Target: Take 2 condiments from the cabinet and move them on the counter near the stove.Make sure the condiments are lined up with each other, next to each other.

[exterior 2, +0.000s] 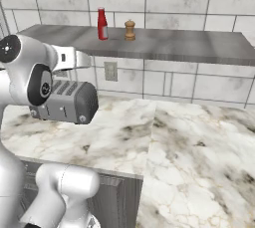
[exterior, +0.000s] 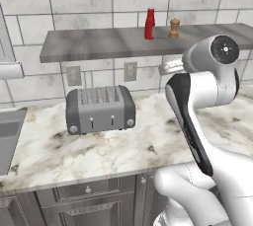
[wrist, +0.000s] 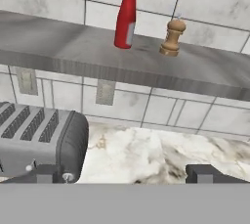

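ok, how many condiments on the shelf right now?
2. The red squeeze bottle stands upright on the grey wall shelf; the wooden shaker stands beside it, apart, on the same shelf. Nothing looks hidden behind them.

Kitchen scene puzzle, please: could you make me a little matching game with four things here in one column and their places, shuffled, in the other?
Things:
1. red bottle
2. wooden shaker
3. toaster
4. gripper

Places:
A. on the marble counter, below the shelf
B. on the grey shelf, left one of the pair
C. open, below shelf height, facing the wall
D. on the grey shelf, right one of the pair

Pairs: 1-B, 2-D, 3-A, 4-C
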### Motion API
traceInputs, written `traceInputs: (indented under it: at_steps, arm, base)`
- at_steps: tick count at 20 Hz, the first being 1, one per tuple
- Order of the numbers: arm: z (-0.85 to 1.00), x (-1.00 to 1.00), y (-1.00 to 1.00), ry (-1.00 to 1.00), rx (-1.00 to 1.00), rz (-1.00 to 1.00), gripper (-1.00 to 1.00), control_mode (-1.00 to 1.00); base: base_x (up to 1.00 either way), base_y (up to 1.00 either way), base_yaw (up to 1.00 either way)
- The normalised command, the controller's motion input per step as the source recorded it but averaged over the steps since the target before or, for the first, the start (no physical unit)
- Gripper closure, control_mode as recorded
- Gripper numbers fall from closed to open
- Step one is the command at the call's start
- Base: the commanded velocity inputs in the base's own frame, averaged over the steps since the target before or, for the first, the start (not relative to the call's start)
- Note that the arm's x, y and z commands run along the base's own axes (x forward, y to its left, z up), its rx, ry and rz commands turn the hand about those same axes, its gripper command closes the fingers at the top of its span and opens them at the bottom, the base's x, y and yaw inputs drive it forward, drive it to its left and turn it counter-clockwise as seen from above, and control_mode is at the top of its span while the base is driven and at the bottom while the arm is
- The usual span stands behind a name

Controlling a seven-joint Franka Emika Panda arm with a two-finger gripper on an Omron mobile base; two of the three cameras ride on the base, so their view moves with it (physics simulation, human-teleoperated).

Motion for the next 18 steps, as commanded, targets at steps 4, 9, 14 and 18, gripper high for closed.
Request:
traceInputs:
  at_steps: [4, 9, 14, 18]
  arm:
    - [0.78, 0.00, 0.00, -0.08, 0.00, 0.00, -1.00, -1.00]
    - [0.57, 0.09, 0.00, 0.00, 0.01, 0.00, -1.00, -1.00]
    - [0.28, 0.19, 0.00, 0.03, 0.05, 0.00, -1.00, -1.00]
    - [0.02, 0.23, 0.00, 0.07, 0.05, -0.01, -1.00, -1.00]
  base:
    - [0.00, 0.00, 0.00]
    - [0.00, 0.00, 0.00]
    - [0.00, 0.00, 0.00]
    - [0.00, 0.00, 0.00]
